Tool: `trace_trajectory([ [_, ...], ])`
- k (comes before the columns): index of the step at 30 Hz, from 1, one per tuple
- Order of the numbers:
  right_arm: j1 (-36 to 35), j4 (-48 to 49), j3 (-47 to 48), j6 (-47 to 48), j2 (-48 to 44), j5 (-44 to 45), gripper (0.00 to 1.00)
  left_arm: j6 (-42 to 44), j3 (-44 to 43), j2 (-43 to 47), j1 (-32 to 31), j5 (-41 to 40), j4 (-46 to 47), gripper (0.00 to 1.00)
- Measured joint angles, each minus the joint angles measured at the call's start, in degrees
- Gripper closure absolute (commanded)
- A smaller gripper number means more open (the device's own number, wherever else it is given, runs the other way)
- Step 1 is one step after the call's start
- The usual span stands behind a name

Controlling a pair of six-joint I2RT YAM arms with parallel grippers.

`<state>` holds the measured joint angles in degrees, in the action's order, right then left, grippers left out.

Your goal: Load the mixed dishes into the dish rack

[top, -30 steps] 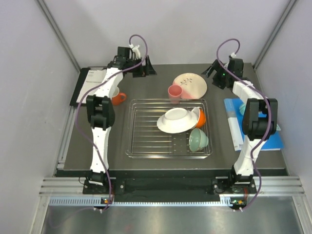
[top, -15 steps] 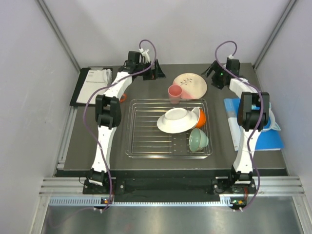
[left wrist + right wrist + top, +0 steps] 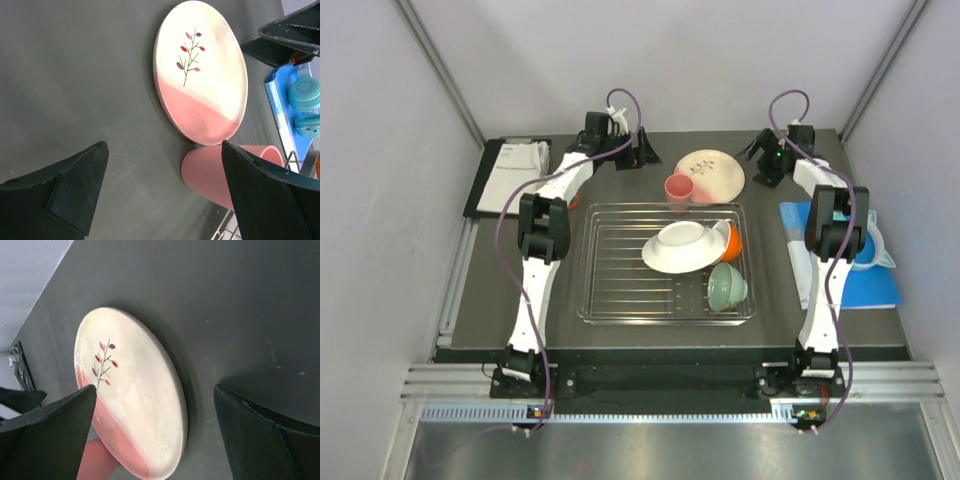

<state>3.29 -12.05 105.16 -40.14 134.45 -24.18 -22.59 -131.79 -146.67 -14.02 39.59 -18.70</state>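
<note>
Across the dark surface (image 3: pixel 480 290) in the top view, the dish rack (image 3: pixel 586 262) sits in the middle. It holds a white dish (image 3: pixel 680 247), an orange mug (image 3: pixel 731 241) lying against that dish's right side, and a mint-green bowl (image 3: pixel 727 287) in the near right corner. Just beyond the rack's far rim stands the pink cup (image 3: pixel 678 189), touching the edge of the beige plate (image 3: pixel 712 172) with its floral mark. The left hand (image 3: pixel 642 157) hangs to the left of the plate and the right hand (image 3: pixel 761 160) to its right, both spread wide and grasping nothing. A white booklet (image 3: pixel 515 165) lies at the far left.

In the left wrist view, the two dark fingers (image 3: pixel 55 195) stand far apart with bare surface between them. The plate lies flat ahead, the pink cup rests beside its near edge, and turquoise headphones (image 3: pixel 305 95) show at the right border.

In the right wrist view, the fingers are likewise released and wide apart. The plate lies between and beyond them, apart from both, with the cup at its near edge.
</note>
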Motion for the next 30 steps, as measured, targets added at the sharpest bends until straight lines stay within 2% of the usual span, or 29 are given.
trace_trajectory([
  [16, -8.48, -1.6, 1.53, 0.07, 1.31, -4.22, 0.0, -3.58, -0.76, -5.81, -1.95, 1.62, 6.08, 0.01],
  [30, -8.83, 2.62, 1.49, -4.11, 2.45, -7.32, 0.0, -4.9, -2.34, -8.0, -1.73, 0.52, 10.82, 0.01],
])
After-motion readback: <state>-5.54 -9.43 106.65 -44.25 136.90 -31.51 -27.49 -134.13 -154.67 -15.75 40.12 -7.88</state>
